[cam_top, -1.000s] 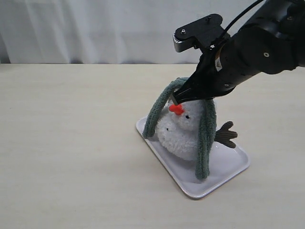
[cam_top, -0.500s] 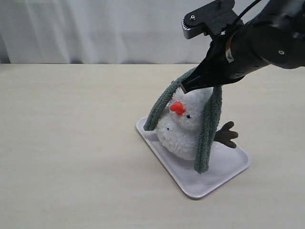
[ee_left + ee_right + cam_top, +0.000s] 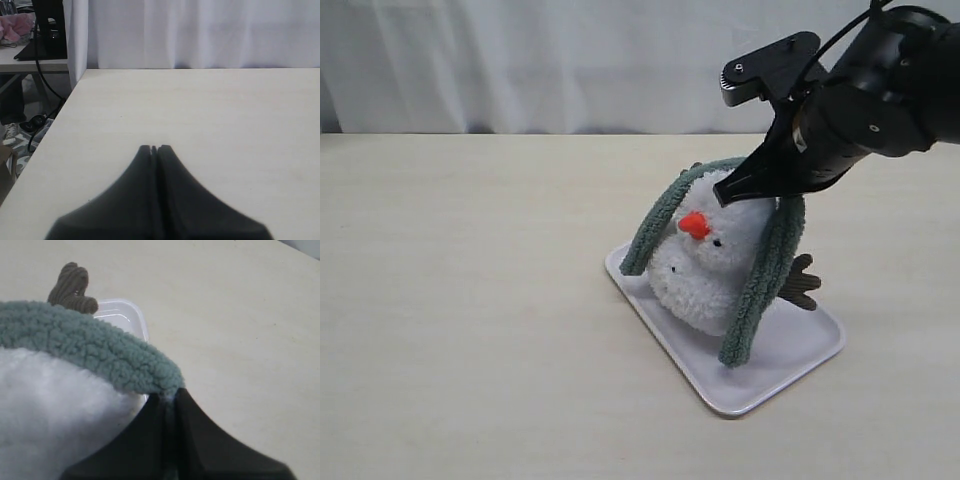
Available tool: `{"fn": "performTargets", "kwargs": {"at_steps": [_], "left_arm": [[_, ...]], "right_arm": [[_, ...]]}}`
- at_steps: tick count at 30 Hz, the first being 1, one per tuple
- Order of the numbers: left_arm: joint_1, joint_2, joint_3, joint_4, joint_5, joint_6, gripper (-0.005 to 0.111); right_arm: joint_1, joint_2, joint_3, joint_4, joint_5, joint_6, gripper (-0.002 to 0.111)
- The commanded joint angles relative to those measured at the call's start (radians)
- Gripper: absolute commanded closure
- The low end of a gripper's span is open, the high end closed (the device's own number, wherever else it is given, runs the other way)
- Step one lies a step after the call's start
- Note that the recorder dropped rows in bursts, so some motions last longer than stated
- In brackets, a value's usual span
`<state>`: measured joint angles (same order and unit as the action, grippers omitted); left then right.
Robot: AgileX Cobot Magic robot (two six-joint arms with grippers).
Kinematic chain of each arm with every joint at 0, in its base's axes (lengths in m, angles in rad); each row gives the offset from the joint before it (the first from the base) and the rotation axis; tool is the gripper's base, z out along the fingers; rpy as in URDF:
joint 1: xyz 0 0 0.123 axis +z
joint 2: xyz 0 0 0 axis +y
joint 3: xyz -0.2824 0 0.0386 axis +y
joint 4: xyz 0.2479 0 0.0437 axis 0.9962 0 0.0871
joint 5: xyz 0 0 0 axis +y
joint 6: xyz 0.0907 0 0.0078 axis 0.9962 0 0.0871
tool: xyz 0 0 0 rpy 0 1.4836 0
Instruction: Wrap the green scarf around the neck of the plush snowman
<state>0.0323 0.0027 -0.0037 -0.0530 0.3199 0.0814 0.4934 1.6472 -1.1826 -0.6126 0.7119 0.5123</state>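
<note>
The plush snowman [image 3: 705,275], white with an orange nose, stands on a white tray [image 3: 790,365]. The green scarf [image 3: 765,275] is draped over its head, one strand hanging down each side. My right gripper [image 3: 725,195] is just above the head, shut on the scarf's top loop. In the right wrist view the scarf [image 3: 90,347] arches over the white plush [image 3: 45,405] and runs into the shut jaws of that gripper [image 3: 167,396]. My left gripper [image 3: 154,148] is shut with nothing in it, over bare table, and does not show in the exterior view.
A brown twig arm [image 3: 800,283] sticks out behind the right strand, also seen as a corduroy arm [image 3: 72,287] by the tray's corner [image 3: 125,312]. White curtain hangs behind the table. A table edge and cables [image 3: 40,115] lie off the left arm's side.
My right gripper has moved to the right above the snowman's head, pulling the scarf's loop with it. The right strand has swung outward and its end has lifted slightly.
</note>
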Motion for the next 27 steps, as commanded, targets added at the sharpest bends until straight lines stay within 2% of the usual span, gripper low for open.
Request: {"fn": "performTargets", "kwargs": {"at_steps": [1,11,17,27], "left_arm": [[0.002,-0.003,0.004,0.000,-0.016,-0.008,0.107],[0.002,-0.003,0.004,0.000,-0.016,-0.008,0.107],[0.002,-0.003,0.004,0.000,-0.016,-0.008,0.107],[0.002,-0.003,0.004,0.000,-0.016,-0.008,0.107]], "right_arm": [[-0.007,0.024,-0.003,0.000,-0.009,0.008,0.104],[-0.007,0.063,-0.003,0.051,0.009,0.003,0.103],[-0.007,0.018,-0.003,0.051,0.082,0.000,0.077],[-0.005,-0.116,-0.003,0.108,0.211,-0.008,0.074]]}}
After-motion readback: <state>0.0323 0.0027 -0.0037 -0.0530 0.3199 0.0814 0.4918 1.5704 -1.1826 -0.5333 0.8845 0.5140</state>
